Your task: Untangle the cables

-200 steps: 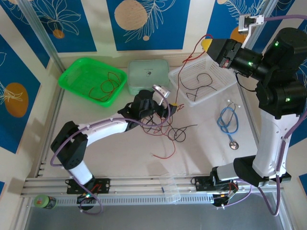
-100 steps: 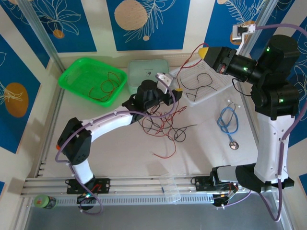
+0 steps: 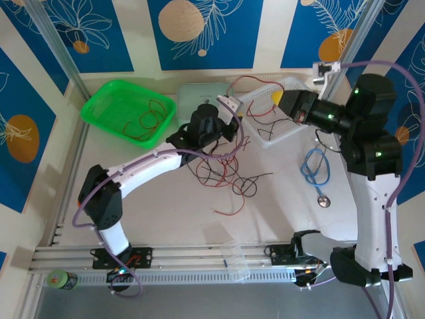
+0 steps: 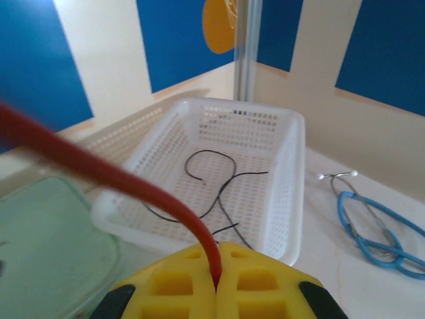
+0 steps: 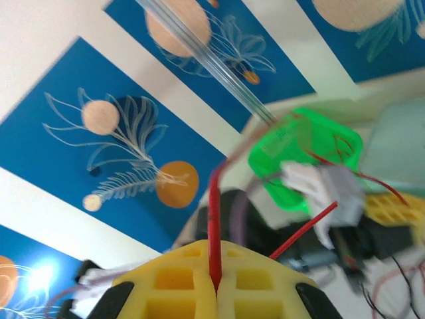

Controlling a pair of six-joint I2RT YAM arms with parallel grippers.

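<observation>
Left wrist view: left gripper (image 4: pixel 217 279), yellow waffle-moulded pads, pressed together on a thin glossy red cable (image 4: pixel 99 174); bent out of the seam, arched away up-left of the jaws.
Right wrist view: right gripper (image 5: pixel 214 282), same yellow grid pads, pinched shut on a red strand (image 5: pixel 214 219); straight up from the seam, blurred; could not tell whether the same wire.
Tangle: curly red and black cables (image 3: pixel 222 174), heaped loose on the pale table (image 3: pixel 279 206), below and behind the left jaws.
White basket (image 4: pixel 285 193): perforated plastic, rounded rim, straight ahead of the left jaws; black strands (image 4: pixel 212 159) curled on its floor.
Stethoscope (image 4: pixel 372 226): blue tubing loop, right of the left jaws, apart from the basket.
Green basket (image 5: pixel 305 159): bright mesh, ahead-right of the right jaws.
Open room: bare tabletop nearward of the tangle; walls close behind both baskets.
</observation>
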